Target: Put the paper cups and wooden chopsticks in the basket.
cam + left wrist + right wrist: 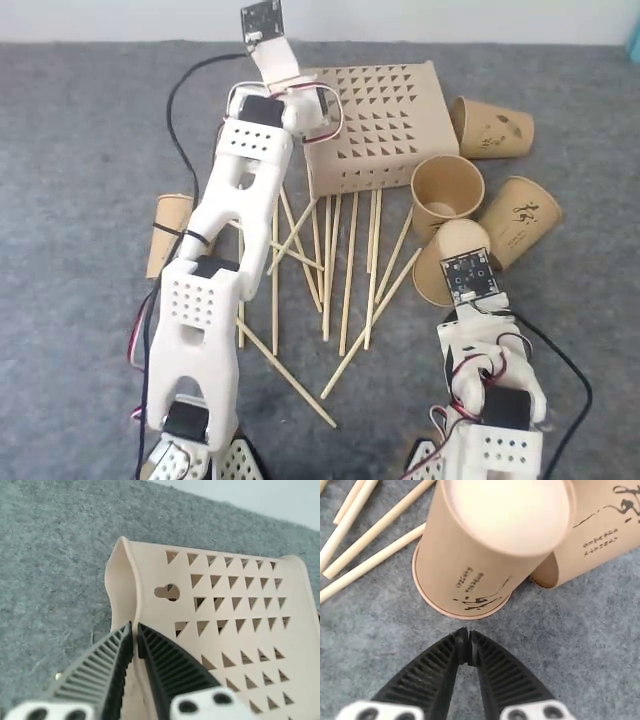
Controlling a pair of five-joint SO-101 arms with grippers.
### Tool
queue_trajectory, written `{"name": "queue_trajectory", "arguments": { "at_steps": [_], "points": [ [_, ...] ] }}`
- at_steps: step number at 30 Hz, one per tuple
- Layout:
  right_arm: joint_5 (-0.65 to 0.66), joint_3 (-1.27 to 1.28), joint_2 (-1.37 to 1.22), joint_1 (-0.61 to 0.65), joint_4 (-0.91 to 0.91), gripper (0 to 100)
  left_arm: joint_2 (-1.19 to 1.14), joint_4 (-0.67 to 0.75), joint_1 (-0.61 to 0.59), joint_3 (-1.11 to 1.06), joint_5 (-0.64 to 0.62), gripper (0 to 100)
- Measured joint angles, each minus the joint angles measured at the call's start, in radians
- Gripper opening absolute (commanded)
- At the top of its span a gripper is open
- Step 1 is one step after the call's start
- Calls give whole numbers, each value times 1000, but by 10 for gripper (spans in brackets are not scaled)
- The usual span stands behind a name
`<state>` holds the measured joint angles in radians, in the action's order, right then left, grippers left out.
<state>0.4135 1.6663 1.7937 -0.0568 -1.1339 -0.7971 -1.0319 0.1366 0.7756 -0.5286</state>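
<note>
While the right gripper (469,637) hangs with its jaws pressed together on nothing, a paper cup (470,565) stands on end just beyond its tips, to the near right of the basket (380,120). Just beside that cup a second cup (520,215) lies on its side, and an open-mouthed cup (447,190) stands upright between them and the basket. Wooden chopsticks (345,270) lie scattered on the grey table (80,150) in front of the basket, some crossing. Left of the basket, beyond the left arm, another cup (168,232) lies flat. A fifth cup (492,127) lies just beside the basket's right edge. Farthest off, the left gripper (135,630) has its jaws clamped on the basket's left wall.
</note>
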Motion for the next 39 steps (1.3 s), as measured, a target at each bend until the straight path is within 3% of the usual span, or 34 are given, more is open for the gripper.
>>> {"name": "queue_trajectory", "arguments": {
  "at_steps": [13, 24, 32, 39],
  "points": [
    [0, 0, 0, 0, 0, 9, -2, -11, 14, 41, -5, 11],
    [0, 0, 0, 0, 0, 9, -2, -259, 51, 296, 11, 13],
    [0, 0, 0, 0, 0, 9, 0, -661, -20, 413, 275, 13],
    [0, 0, 0, 0, 0, 9, 0, -689, -40, 402, 351, 32]
  ]
}}
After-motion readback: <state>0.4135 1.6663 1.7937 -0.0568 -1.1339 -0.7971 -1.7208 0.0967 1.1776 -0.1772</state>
